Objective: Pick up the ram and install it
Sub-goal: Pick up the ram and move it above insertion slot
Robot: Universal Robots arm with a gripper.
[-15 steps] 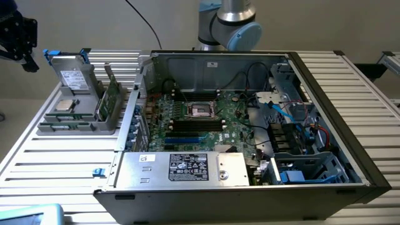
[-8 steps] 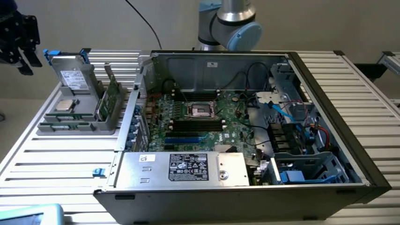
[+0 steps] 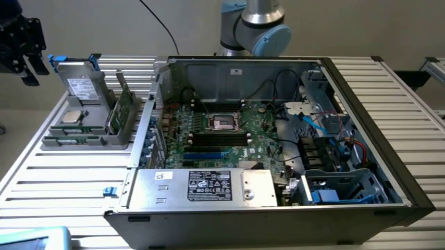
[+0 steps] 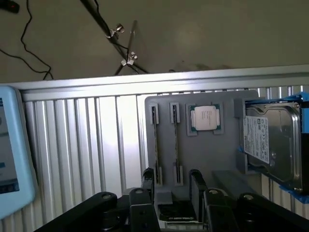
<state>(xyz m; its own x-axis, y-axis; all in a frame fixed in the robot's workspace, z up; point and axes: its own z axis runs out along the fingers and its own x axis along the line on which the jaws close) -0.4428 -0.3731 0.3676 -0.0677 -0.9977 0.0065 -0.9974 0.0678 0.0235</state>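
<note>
**Exterior view:** The end effector (image 3: pixel 21 49) is hanging in the air at ten o'clock of the open computer case (image 3: pixel 389 130). It is well apart from the grey holder (image 3: pixel 83 140), which is sitting on the slatted desk (image 3: pixel 62 177) at nine o'clock of the case. The ram (image 3: pixel 124 112) is standing on edge in that holder, at six o'clock of the processor chip (image 3: pixel 72 115), with nothing touching it. The dark memory slots (image 3: pixel 219 138) at the case's centre appear to be lying empty.

**Wrist view:** The end effector (image 4: pixel 171 186) is facing the holder (image 4: pixel 207 154), its fingers (image 4: pixel 147 181) standing apart with nothing between them. The ram (image 4: pixel 155 142) is showing edge-on as a thin strip just beside a second stick (image 4: pixel 175 140). The processor chip (image 4: pixel 204 118) is lying between that stick and the drive (image 4: pixel 270 140).

The work appears to be at the approach to the pick-up. A grasp would call for the spread fingers to be lining up squarely across one thin stick without catching its neighbour.
</note>
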